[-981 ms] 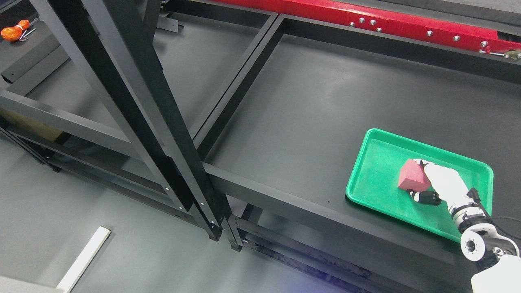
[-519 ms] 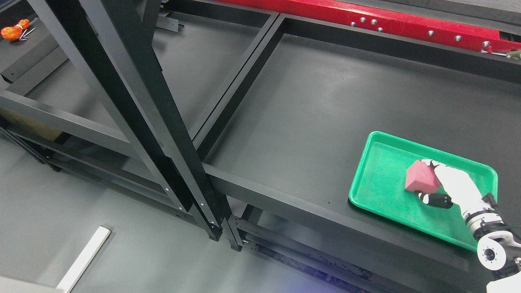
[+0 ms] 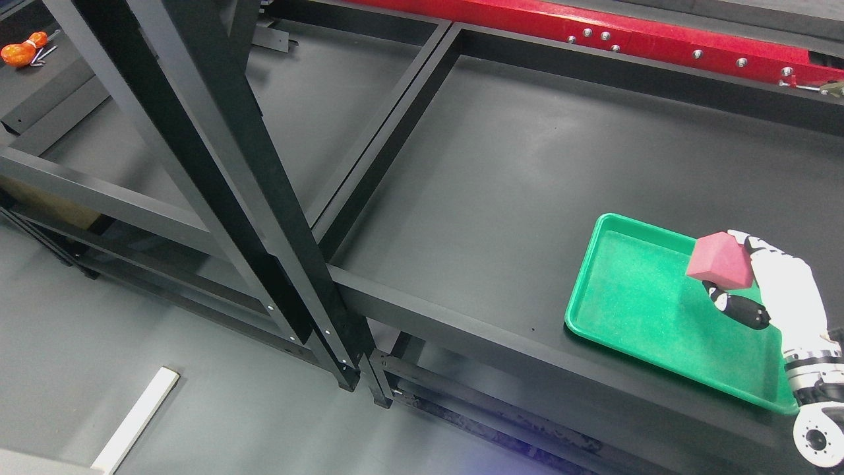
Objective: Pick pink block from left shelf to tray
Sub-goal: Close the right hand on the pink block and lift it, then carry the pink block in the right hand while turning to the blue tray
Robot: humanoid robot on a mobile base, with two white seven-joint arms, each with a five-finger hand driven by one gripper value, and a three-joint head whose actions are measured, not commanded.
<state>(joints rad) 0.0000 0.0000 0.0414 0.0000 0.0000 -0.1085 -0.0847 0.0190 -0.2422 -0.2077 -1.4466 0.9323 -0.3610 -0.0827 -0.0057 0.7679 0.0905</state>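
From the head view, you see the right hand coming in from the lower right corner, its white fingers clamped around the pink block. The block sits tilted in that grip, over the green tray; you cannot tell from this angle whether its lower edge touches the tray floor, though it looks held clear of it. The tray lies on the black shelf surface, near the front right edge. To your left stands the black frame of the left shelf, its upright crossing the picture diagonally. A red beam with bolts runs along the top. An orange tool lies at the far upper left, and a white strip lies on the floor at the lower left
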